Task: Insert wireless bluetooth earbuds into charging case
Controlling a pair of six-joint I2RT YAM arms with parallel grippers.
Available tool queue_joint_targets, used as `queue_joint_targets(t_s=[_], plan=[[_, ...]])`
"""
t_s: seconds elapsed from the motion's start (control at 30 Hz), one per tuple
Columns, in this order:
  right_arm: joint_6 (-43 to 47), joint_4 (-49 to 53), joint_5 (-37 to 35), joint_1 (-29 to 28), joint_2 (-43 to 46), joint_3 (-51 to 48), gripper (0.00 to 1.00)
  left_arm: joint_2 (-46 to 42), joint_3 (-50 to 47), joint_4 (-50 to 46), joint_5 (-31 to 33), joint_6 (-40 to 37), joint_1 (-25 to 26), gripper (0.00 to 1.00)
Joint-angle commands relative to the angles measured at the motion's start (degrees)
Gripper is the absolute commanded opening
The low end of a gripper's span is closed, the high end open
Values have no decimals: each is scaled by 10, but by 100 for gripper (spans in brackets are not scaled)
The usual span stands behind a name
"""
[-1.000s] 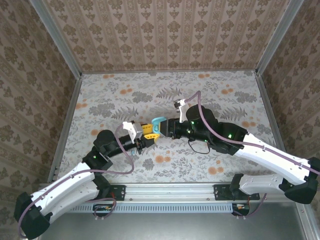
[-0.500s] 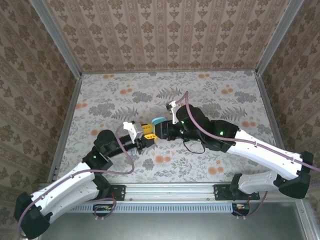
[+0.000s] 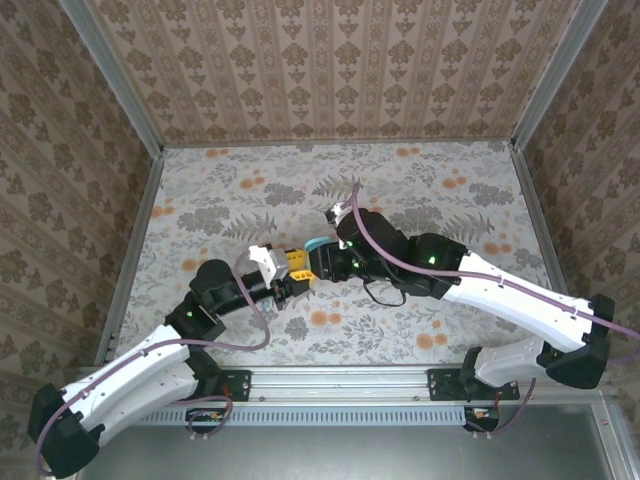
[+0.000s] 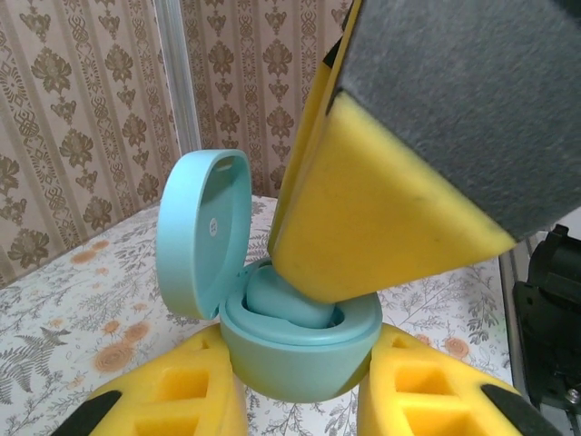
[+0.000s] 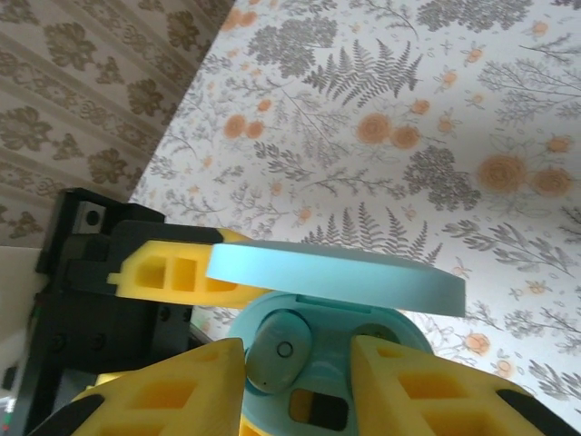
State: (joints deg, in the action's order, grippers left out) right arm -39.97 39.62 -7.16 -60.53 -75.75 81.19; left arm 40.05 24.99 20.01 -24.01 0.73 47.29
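Two robot arms meet over the middle of a flower-patterned table (image 3: 450,200). The left gripper (image 3: 298,268) reaches in from about 8 o'clock and the right gripper (image 5: 298,359) from about 3 o'clock.

The left gripper is clamped on a small teal charging case (image 4: 300,359). Its two yellow foam fingers press the rounded base from either side, and the case appears lifted off the table. This looks like a steadying hold: it keeps the case upright with its mouth facing up, so the other arm can work into it.

The lid (image 4: 201,234) is hinged back and stands open at about 10 o'clock from the base, in the left wrist view. That leaves the inside clear.

The right gripper hangs over the open case with its two fingers spread apart and nothing pinched between them. In the left wrist view, one of its fingers (image 4: 381,218) slants down from 1 o'clock and touches the top of the case's contents, probably pressing a bud home.

Inside the case, one teal earbud (image 5: 275,356) lies in the well at about 9 o'clock, close beside a right finger. The second well (image 5: 374,338), at about 3 o'clock, looks empty, so the task seems about half done. Whether the bud is fully seated cannot be told.
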Motion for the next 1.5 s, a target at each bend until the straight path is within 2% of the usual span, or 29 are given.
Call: queue_joint_targets(t_s=[0.0,0.23,0.4,0.5,0.77,1.27,1.47], plan=[[16,47,-23,-5,-18,24,36,-3,11,5,-6,-24,5,19],[23,55,-9,-6,-36,43,34,6,23,-14,-11,-39,8,19],[24,49,-7,-6,-47,40,22,6,20,-17,-9,-43,9,19],[22,39,-11,-5,-44,32,20,6,17,-17,-7,-45,9,19],[8,5,-10,5,12,3,18,6,14,-13,-6,-46,9,19],[2,-7,11,8,10,-10,18,7,13,-1,-1,-37,9,19],[10,-30,2,8,41,-30,19,7,9,6,4,-26,9,19]])
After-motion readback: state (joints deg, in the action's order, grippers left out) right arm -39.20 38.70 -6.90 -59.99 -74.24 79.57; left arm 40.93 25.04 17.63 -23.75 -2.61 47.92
